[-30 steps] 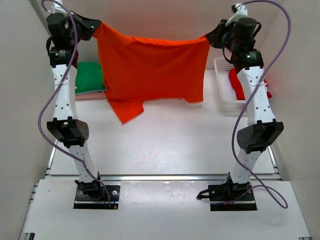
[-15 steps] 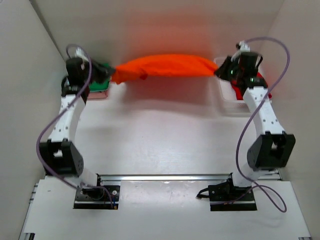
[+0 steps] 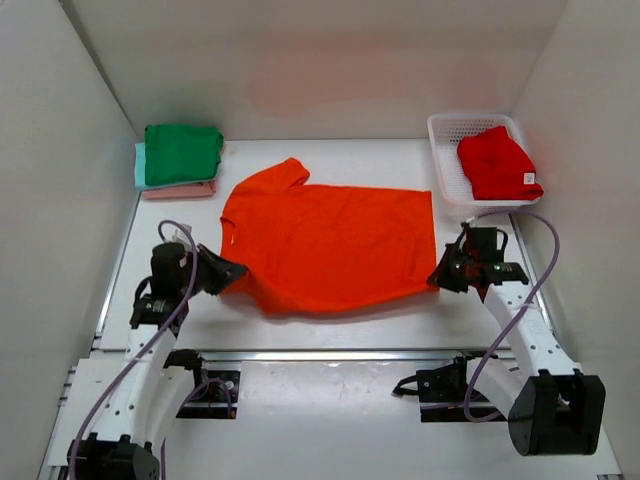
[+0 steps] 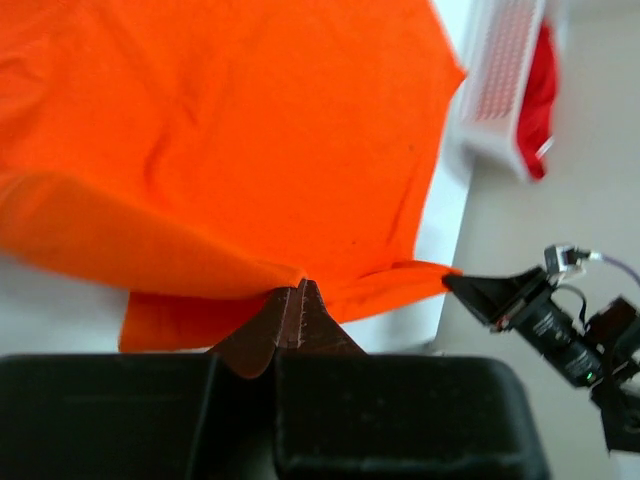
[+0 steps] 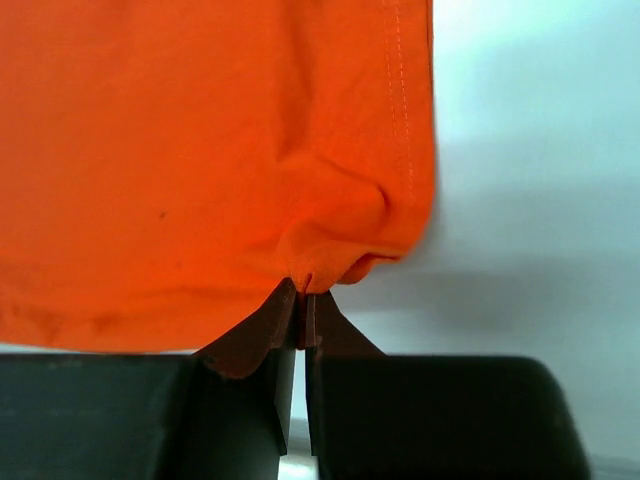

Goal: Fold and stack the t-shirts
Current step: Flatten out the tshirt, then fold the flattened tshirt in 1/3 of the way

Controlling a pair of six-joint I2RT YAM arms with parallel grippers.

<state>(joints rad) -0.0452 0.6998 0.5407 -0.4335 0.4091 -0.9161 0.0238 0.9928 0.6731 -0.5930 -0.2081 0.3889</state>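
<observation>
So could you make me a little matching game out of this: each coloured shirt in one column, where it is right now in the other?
Things:
1. orange t-shirt
2. red t-shirt
3. green t-shirt
4. pink t-shirt

Places:
A. inside the white basket
B. lowest in the far-left pile, only an edge showing
C. spread out, near corners pinched by the left gripper and the right gripper
D. folded, on top of the far-left pile

Pairs: 1-C, 2-A, 3-D, 4-B
</observation>
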